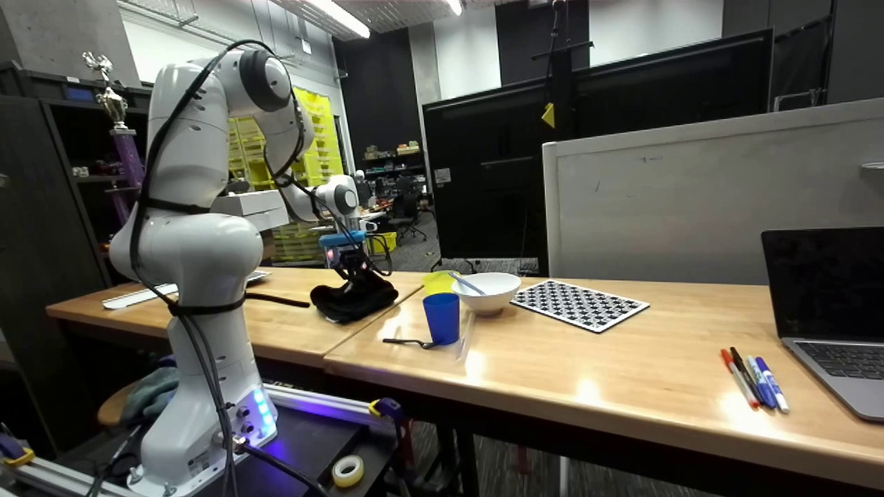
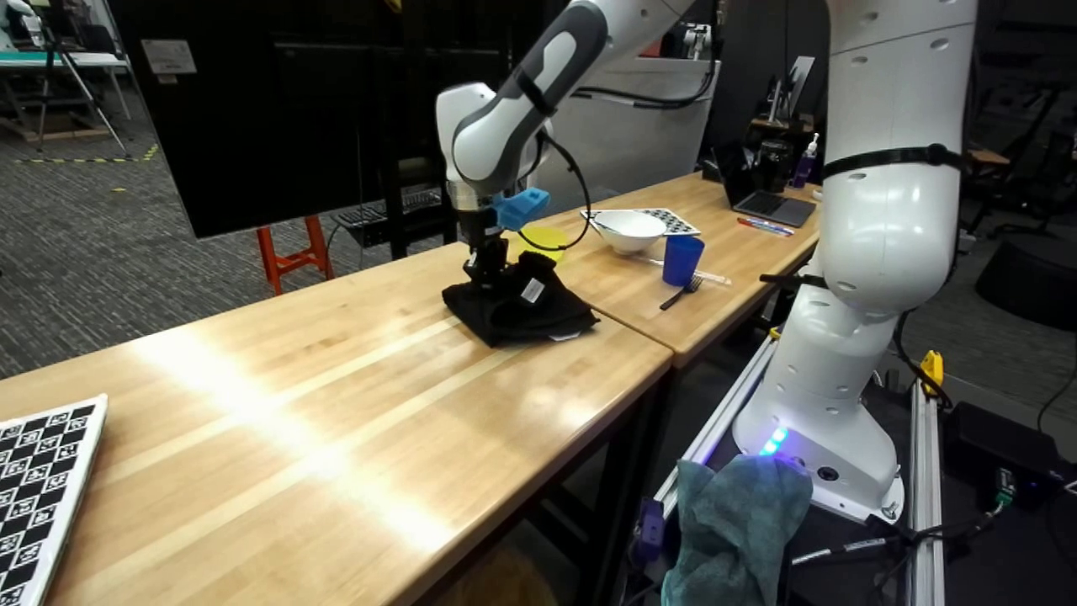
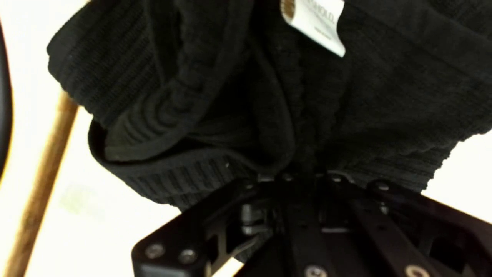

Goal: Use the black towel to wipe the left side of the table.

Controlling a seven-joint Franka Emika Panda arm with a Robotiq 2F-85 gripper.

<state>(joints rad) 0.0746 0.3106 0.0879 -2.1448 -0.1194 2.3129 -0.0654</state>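
- Where its ribbed folds bunch up, the black towel [image 2: 505, 313] on the wooden table [image 2: 210, 454] is pinched by the gripper [image 3: 294, 178].
- A smooth white bowl [image 1: 494, 297] and tapered blue cup [image 1: 442, 319] stand nearby.
- A fork [image 2: 680, 294] lies beside the cup.

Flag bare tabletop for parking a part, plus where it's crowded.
Free: the wide stretch between black towel and checkered board in an exterior view; also between second checkered board, markers and laptop. Crowded: around white bowl, blue cup, fork and yellow dish.
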